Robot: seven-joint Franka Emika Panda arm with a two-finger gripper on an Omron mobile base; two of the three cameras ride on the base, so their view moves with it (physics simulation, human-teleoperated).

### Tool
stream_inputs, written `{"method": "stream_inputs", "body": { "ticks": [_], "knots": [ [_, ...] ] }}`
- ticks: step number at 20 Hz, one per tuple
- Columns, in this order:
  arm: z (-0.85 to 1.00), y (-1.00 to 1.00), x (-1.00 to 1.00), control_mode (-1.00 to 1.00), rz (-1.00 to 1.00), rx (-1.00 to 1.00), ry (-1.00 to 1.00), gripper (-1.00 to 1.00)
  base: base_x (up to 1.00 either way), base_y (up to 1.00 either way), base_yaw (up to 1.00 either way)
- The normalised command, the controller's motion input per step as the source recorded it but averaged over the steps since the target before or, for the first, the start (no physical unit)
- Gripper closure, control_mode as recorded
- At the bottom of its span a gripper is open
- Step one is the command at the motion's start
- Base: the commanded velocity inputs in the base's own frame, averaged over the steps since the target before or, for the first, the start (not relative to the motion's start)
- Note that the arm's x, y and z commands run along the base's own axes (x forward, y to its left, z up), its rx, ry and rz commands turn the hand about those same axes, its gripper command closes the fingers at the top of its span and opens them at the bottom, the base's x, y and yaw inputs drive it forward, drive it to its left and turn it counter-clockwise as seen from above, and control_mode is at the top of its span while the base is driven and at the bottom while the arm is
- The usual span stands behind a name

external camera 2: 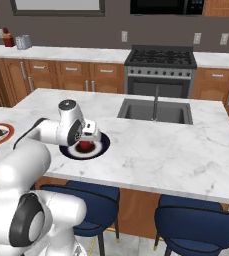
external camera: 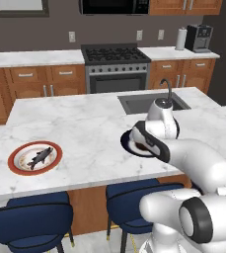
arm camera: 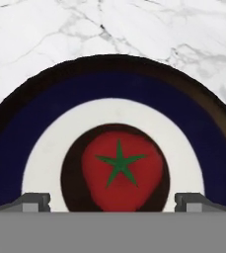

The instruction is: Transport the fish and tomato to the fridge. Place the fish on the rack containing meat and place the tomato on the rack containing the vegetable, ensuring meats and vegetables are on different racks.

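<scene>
Two fingertips [arm camera: 35, 201] wide apart, gripper [arm camera: 112, 201] poised right above the tomato [arm camera: 122, 170], seemingly not touching. Tomato centred on a blue-rimmed plate [arm camera: 45, 123] on the island [external camera: 85, 128]. Fish [external camera: 39, 157] on a red-rimmed plate [external camera: 16, 165], well left of the tomato's plate.

Left base view: set behind the arm on its left, facing forward and down across the marble surface [external camera: 85, 128] toward the far stove [external camera: 115, 66].

Right base view: set behind on the right, same heading; it shares the surface, sink [external camera 2: 155, 111], stove and dark-rimmed plate [external camera 2: 102, 145] with the left view.

Hand view: mounted on the hand, looking straight down, very near that plate, the tomato [arm camera: 122, 170] centred; fingers [arm camera: 33, 201] stand wide apart at its bottom edge.
</scene>
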Motion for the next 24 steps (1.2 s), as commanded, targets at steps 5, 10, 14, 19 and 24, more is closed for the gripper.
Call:
{"method": "stream_inputs", "body": {
  "ticks": [5,10,14,19,24],
  "knots": [
    [-0.08,0.00,0.09,-1.00,0.00,0.00,0.00,-1.00,0.00,0.00,0.00],
    [-0.08,0.00,0.00,-1.00,0.00,0.00,0.02,-1.00,0.00,0.00,0.00],
    [-0.13,0.00,0.00,-1.00,0.00,0.00,0.01,-1.00,0.00,0.00,0.00],
    [-0.18,0.00,0.00,-1.00,0.00,0.00,0.00,-1.00,0.00,0.00,0.00],
    [-0.17,0.00,0.00,-1.00,0.00,0.00,0.01,-1.00,0.00,0.00,0.00]
  ]
}}
